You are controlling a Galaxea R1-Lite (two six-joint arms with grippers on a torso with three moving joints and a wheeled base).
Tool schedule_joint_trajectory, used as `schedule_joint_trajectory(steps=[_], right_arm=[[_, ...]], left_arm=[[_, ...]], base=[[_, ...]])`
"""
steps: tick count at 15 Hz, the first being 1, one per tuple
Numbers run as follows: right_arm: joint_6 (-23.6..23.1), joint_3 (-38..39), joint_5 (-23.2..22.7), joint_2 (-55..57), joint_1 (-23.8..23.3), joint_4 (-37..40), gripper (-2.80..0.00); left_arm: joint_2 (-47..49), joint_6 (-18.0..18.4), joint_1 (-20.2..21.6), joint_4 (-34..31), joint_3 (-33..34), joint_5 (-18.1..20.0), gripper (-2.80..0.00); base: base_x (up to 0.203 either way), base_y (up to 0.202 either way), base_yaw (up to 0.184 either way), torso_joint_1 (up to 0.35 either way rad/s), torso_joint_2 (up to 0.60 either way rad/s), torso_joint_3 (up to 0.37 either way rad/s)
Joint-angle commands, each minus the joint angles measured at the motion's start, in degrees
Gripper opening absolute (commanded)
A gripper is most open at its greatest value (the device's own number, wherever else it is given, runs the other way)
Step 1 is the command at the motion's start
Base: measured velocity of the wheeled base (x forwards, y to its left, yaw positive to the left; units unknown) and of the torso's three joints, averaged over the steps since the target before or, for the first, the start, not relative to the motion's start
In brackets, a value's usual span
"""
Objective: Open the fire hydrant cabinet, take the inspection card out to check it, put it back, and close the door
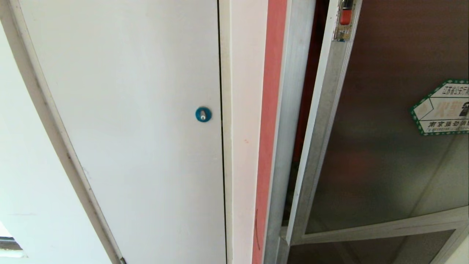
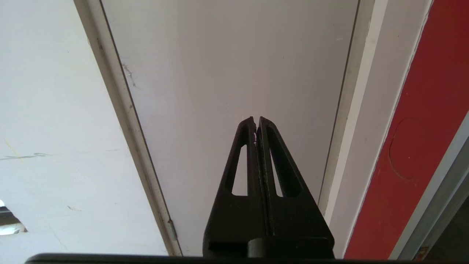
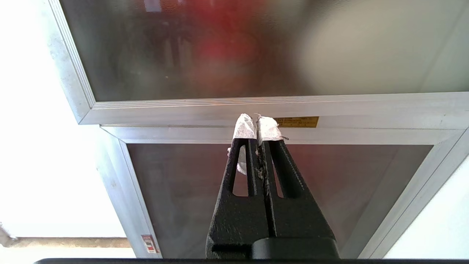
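Observation:
The fire hydrant cabinet's silver frame (image 1: 289, 110) stands right of centre in the head view. Its door (image 1: 377, 146), dark glass with a green-bordered sticker (image 1: 443, 108) and a small red latch (image 1: 345, 16), stands slightly ajar, and a dark red gap (image 1: 306, 91) shows along its edge. My right gripper (image 3: 256, 118) is shut and empty, its white-wrapped tips low before the door (image 3: 220, 47), level with its bottom rail and apart from it. My left gripper (image 2: 256, 119) is shut and empty, facing the white panel door (image 2: 234, 66). The inspection card is out of view. Neither gripper shows in the head view.
A white panel door (image 1: 128, 110) with a blue round lock (image 1: 203, 114) fills the left. A red strip (image 1: 269, 128) runs between it and the cabinet. Below the door sits a lower dark glass panel (image 3: 329, 183), with a small gold label (image 3: 296, 121) on the rail between them.

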State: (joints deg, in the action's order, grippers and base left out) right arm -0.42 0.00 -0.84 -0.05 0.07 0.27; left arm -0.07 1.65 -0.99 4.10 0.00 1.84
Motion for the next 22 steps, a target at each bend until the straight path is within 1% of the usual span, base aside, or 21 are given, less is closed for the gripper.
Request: schedule_joint_trajectory(steps=[1,13,14,15,16,18,21,22], right_arm=[[0.4,0.0,0.1,0.1,0.0,0.0,-2.8],[0.4,0.0,0.1,0.1,0.0,0.0,-2.8],[0.4,0.0,0.1,0.1,0.1,0.0,-2.8],[0.4,0.0,0.1,0.1,0.0,0.0,-2.8],[0.4,0.0,0.1,0.1,0.0,0.0,-2.8],[0.4,0.0,0.1,0.1,0.0,0.0,-2.8],[0.4,0.0,0.1,0.1,0.1,0.0,-2.8],[0.4,0.0,0.1,0.1,0.0,0.0,-2.8]], left_arm=[[0.0,0.0,0.0,0.0,1.6,0.0,-2.8],[0.0,0.3,0.0,0.0,1.6,0.0,-2.8],[0.0,-0.3,0.0,0.0,1.6,-0.2,-2.8],[0.0,-0.3,0.0,0.2,1.5,-1.5,-2.8],[0.0,-0.4,0.0,0.2,0.0,-1.9,-2.8],[2.9,-0.4,0.0,-0.3,-5.8,-0.9,-2.8],[17.2,-0.5,-0.6,0.0,-16.9,2.3,-2.8],[22.1,-0.6,-0.9,0.1,-22.4,4.7,-2.8]], base=[[0.0,0.0,0.0,0.0,0.0,0.0],[0.0,0.0,0.0,0.0,0.0,0.0],[0.0,0.0,0.0,0.0,0.0,0.0],[0.0,0.0,0.0,0.0,0.0,0.0],[0.0,0.0,0.0,0.0,0.0,0.0],[0.0,0.0,0.0,0.0,0.0,0.0],[0.0,0.0,0.0,0.0,0.0,0.0],[0.0,0.0,0.0,0.0,0.0,0.0]])
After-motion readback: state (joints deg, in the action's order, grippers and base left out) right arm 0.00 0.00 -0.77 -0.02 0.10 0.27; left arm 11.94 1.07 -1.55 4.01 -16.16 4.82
